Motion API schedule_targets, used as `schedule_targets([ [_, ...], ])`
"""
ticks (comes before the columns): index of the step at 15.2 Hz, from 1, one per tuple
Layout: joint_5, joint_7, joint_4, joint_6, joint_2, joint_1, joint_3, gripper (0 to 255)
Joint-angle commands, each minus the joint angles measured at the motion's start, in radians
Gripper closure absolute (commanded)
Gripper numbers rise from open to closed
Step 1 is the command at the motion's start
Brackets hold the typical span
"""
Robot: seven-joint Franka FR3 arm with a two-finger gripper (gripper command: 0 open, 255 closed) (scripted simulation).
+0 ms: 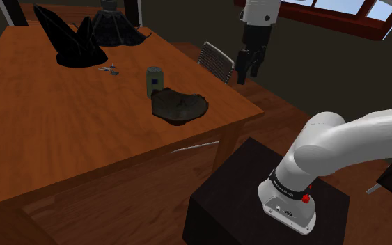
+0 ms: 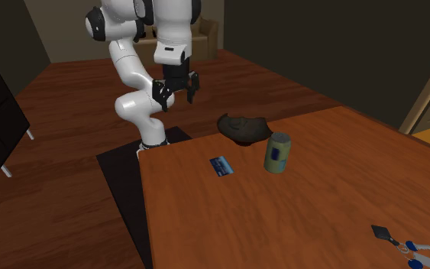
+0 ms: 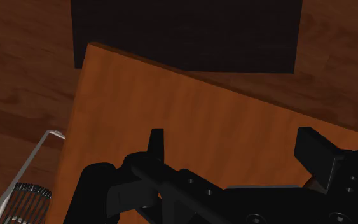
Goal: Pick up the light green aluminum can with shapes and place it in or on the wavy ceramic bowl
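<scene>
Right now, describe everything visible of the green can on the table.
The can is a pale green cylinder with a lighter top rim and a dark blue patch on its side. It stands upright on the wooden table, close beside the dark wavy-rimmed bowl; whether the two touch cannot be told. Nothing grips it: the open gripper hangs in the air, well apart from it.
</scene>
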Motion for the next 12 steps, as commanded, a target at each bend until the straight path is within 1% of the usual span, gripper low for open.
schedule_targets([
  [1, 0.0, 0.0, 0.0, 0.0, 0.0, 0.0, 0.0, 0],
  [7, 0.045, 0.086, 0.096, 0.126, 0.19, 0.016, 0.067, 0],
  [12, 0.058, 0.156, 0.21, 0.207, 0.357, 0.024, 0.118, 0],
])
